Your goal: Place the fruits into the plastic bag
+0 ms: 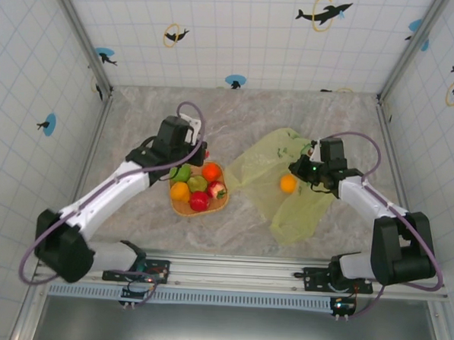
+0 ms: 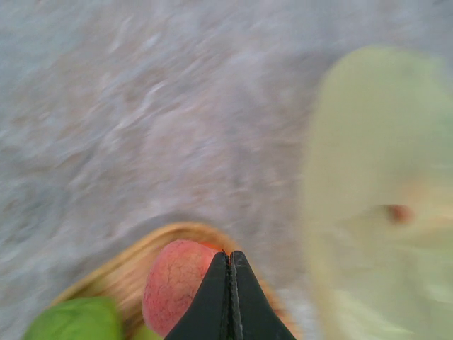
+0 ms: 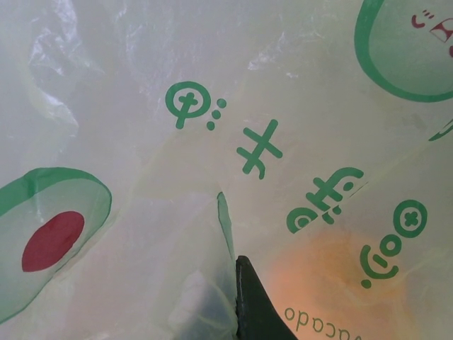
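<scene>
Counting one orange (image 1: 287, 184) inside the bag (image 1: 301, 212), three o'clock of the plate (image 1: 185, 211) where the other fruits (image 1: 199, 187) wait. Left gripper (image 2: 228, 265) hovers closed, empty; right gripper (image 1: 306, 163) pinches the bag.

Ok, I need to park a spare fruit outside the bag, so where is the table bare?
Bare table runs along the back wall, beyond the plate and bag; another strip lies between them and the front rail. Crowded: the plate is full of fruits, and its gap to the bag is narrow.
</scene>
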`<action>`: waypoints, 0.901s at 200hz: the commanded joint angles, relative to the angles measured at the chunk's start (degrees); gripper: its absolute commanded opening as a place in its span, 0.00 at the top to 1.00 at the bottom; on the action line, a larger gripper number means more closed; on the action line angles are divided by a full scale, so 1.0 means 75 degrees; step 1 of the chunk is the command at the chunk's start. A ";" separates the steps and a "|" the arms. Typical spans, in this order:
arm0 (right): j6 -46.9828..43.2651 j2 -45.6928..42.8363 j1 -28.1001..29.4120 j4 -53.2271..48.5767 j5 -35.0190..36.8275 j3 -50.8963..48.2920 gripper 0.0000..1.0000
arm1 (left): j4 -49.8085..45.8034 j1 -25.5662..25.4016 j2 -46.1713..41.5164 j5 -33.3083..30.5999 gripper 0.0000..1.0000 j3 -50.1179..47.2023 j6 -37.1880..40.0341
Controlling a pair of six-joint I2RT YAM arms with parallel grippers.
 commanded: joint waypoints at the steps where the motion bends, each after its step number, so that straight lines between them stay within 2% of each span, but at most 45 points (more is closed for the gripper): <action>1: -0.0099 0.0130 0.0002 -0.0108 -0.0019 0.0256 1.00 | 0.2069 -0.0752 -0.0956 0.1845 1.00 -0.0735 -0.0865; 14: -0.0138 0.0178 0.0002 -0.0162 -0.0059 0.0316 1.00 | 0.2848 -0.1445 -0.1107 0.2146 1.00 -0.0939 -0.1032; 30: -0.0240 0.0203 0.0002 -0.0289 -0.0060 0.0446 1.00 | 0.3239 -0.2338 -0.0819 0.2107 1.00 -0.0863 -0.0824; 46: -0.0415 0.0235 0.0002 -0.0589 -0.0060 0.0700 1.00 | 0.3164 -0.2951 -0.0163 0.1756 1.00 -0.0559 -0.0448; 64: -0.0577 0.0232 0.0002 -0.0928 -0.0058 0.0938 1.00 | 0.2845 -0.3343 0.0751 0.1211 1.00 -0.0078 0.0137; 120: -0.0749 0.0145 -0.0010 -0.1449 -0.0598 0.1333 1.00 | 0.2631 -0.3751 0.3167 -0.0616 1.00 0.1049 0.1780; 165: -0.0822 0.0157 -0.0109 -0.1668 -0.0960 0.1520 1.00 | 0.3559 -0.3754 0.4125 -0.2593 1.00 0.1002 0.2794; 180: -0.0825 0.0156 -0.0115 -0.1658 -0.1020 0.1507 1.00 | 0.3969 -0.3757 0.4299 -0.2881 1.00 0.0913 0.3032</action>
